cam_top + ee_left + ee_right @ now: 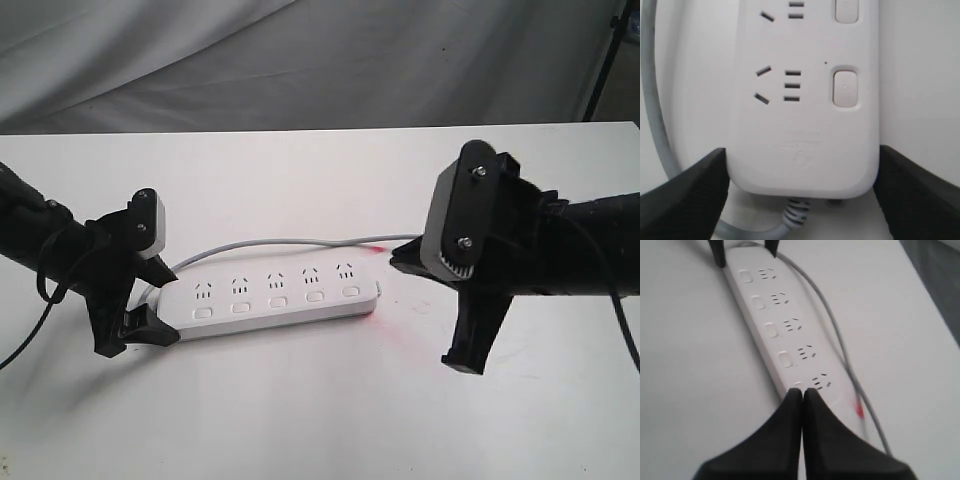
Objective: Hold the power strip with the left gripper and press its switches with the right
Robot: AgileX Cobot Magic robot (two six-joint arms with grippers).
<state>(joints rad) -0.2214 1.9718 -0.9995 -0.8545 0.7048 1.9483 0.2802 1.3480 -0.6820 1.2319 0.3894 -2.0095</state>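
The power strip (270,295) lies flat on the white table, its five switches (278,302) facing the front edge. Its grey cord (280,241) loops behind it. My left gripper (150,300) is shut on the strip's cord end, one jaw against each long side. In the left wrist view the strip (800,125) fills the gap between the jaws of the left gripper (802,150), and the nearest switch (845,88) shows. My right gripper (394,258) is shut and empty, hovering just past the strip's free end. In the right wrist view the right gripper (802,391) overlaps the last switch.
A grey cloth backdrop (300,60) hangs behind the table (300,420). A faint red smear (400,340) marks the table near the strip's free end. A black pole (605,60) stands at the back right corner.
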